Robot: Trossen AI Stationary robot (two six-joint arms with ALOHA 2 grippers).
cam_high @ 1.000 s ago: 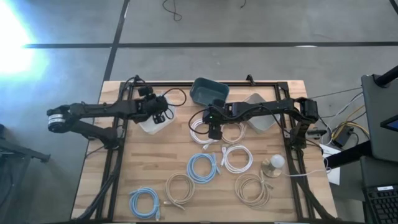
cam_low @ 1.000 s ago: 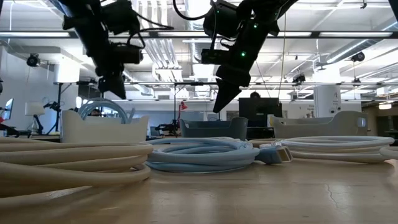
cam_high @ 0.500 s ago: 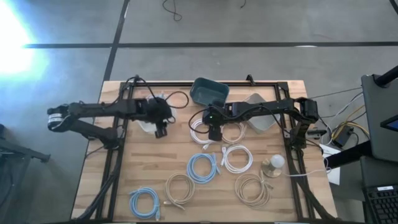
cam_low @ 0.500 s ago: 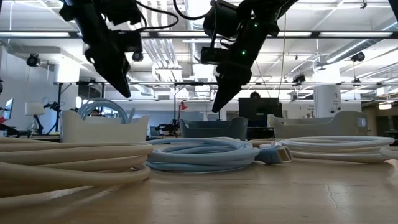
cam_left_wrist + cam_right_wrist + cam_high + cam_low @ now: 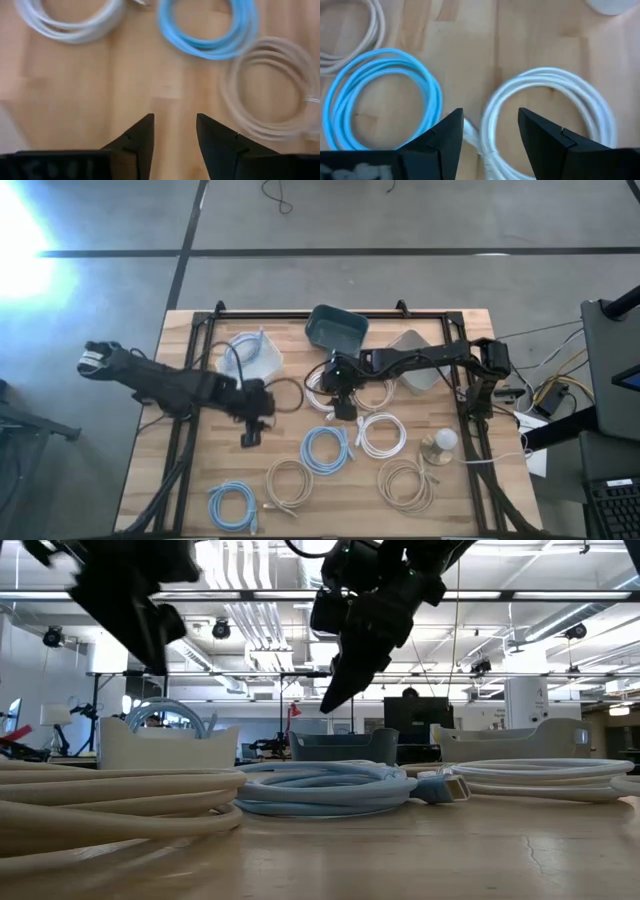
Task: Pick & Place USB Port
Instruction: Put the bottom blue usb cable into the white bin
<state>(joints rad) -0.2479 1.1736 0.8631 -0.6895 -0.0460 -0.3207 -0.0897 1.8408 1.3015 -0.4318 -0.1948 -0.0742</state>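
Observation:
Several coiled cables lie flat on the wooden table: a blue coil (image 5: 325, 448), a white coil (image 5: 380, 434), another white coil (image 5: 328, 392), tan coils (image 5: 288, 480) (image 5: 405, 485) and a light-blue coil (image 5: 232, 502). A white bin (image 5: 250, 358) at the far left holds a blue cable. My left gripper (image 5: 247, 438) (image 5: 174, 130) is open above bare wood, left of the blue coil (image 5: 207, 30). My right gripper (image 5: 345, 408) (image 5: 490, 125) is open in the air between the two white coils, with the blue coil (image 5: 380, 95) and white coil (image 5: 545, 115) ahead of it.
A dark teal bin (image 5: 337, 328) and a grey bin (image 5: 418, 358) stand at the far edge. A white bulb-like object (image 5: 440, 442) stands near the right side. Bare wood shows on the table's left and near-left part. Black frame rails run along both sides.
My left gripper has left the space over the white bin and swung toward the near edge and a little right, ending over bare wood beside the blue coil. The blue cable stays in the bin. My right gripper has shifted slightly toward the near edge.

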